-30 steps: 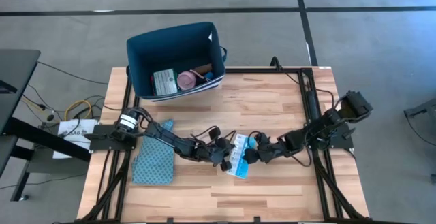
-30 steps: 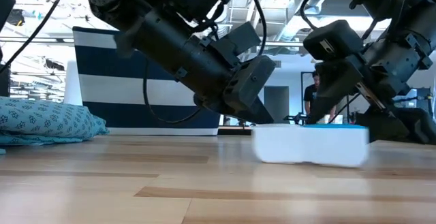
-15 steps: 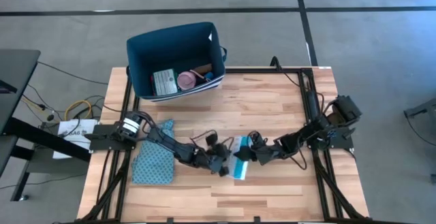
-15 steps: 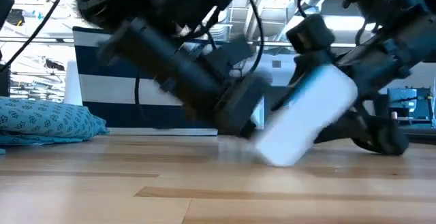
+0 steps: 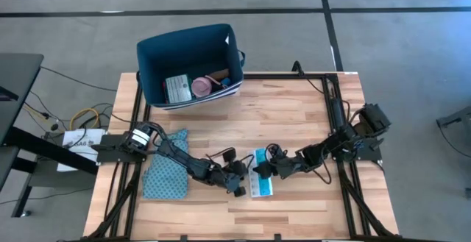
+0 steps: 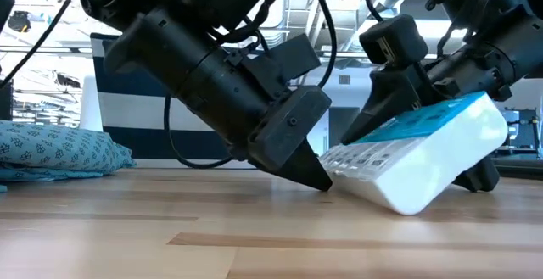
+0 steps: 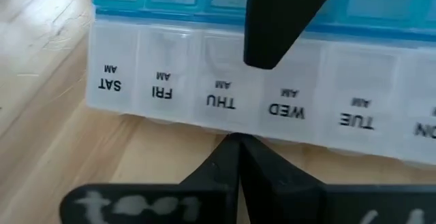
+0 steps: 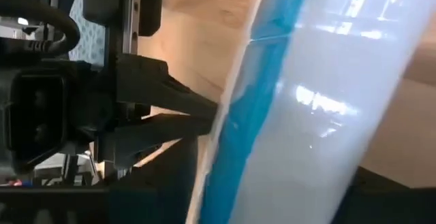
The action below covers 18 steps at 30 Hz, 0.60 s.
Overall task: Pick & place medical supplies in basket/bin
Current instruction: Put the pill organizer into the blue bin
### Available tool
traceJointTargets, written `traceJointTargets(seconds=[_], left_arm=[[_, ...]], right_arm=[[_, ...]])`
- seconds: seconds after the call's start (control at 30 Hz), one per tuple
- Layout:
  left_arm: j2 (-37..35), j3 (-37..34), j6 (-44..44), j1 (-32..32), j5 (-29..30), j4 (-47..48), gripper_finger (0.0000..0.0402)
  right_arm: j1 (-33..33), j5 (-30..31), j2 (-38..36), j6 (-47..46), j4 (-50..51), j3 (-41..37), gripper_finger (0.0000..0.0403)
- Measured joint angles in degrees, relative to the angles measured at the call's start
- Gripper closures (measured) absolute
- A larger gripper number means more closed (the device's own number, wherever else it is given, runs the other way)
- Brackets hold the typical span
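Grey floor (image 5: 412, 43) crossed by dark lines; black desk (image 5: 11, 87) beside cables (image 5: 70, 117).

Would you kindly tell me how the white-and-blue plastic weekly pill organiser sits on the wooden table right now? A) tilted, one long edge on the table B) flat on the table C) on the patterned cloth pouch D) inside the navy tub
A: the low view shows the pill organiser tilted, its lower edge on the table and its other edge raised.

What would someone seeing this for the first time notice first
Mid-table near the front edge, the pill organiser sits tilted, one long edge on the wood, wedged between both arms: the shut left gripper presses its tip against the low edge while the right gripper clasps it from the other side. Behind the table's far left corner, the navy bin already holds several items.
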<state>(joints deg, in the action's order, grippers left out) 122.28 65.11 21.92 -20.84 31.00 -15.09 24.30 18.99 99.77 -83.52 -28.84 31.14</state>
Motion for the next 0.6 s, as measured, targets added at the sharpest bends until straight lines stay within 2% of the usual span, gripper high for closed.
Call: traceJointTargets(seconds=[0.17, 0.3, 0.47, 0.6], left_arm=[[-1.1, 0.0, -1.1, 0.0, 0.8, 3.1, 0.0402], [-5.3, -0.1, -1.7, -0.3, 1.4, 9.8, 0.0402], [-14.3, -0.1, -1.2, -2.4, 7.3, 23.2, 0.0402], [-22.3, 0.0, -1.0, -5.9, 17.1, 30.7, 0.0402]], right_arm=[[0.3, -1.1, 0.0, -0.1, -0.8, -0.1, 0.0262], [0.3, -1.4, 0.0, 0.4, -1.2, -0.1, 0.0269], [0.3, -0.8, 0.2, 6.6, -7.4, -0.3, 0.0264], [-0.4, 3.0, 0.3, 12.4, -13.9, -0.4, 0.026]])
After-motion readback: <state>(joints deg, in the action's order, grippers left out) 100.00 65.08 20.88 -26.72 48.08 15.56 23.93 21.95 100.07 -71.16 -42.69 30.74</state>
